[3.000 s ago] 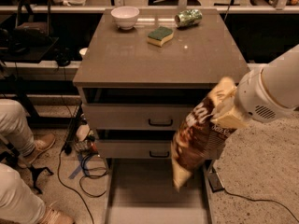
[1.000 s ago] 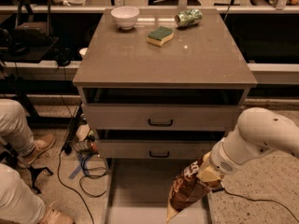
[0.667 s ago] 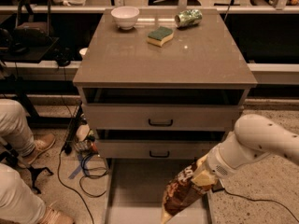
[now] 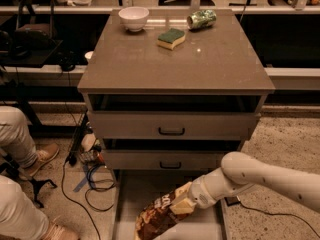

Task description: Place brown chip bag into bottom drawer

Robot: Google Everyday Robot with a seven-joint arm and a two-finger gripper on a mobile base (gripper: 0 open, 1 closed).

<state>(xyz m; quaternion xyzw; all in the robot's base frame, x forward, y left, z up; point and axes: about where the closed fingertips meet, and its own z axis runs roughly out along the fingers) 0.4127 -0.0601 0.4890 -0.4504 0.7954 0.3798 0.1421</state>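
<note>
The brown chip bag (image 4: 156, 217) is dark brown with a tan end and white lettering. It hangs tilted, low inside the pulled-out bottom drawer (image 4: 131, 194), its lower end near the drawer's grey floor. My gripper (image 4: 184, 200) is shut on the bag's upper tan end, at the end of the white arm that reaches in from the right. The two upper grey drawers sit above it.
On the cabinet top stand a white bowl (image 4: 133, 18), a green-yellow sponge (image 4: 171, 38) and a green can (image 4: 201, 19) lying on its side. A person's legs (image 4: 17, 134) and cables (image 4: 85, 179) are on the floor at the left.
The arm has lowered and moved left with the bag, from in front of the upper drawers down into the bottom drawer. The bag now lies lower and more tilted.
</note>
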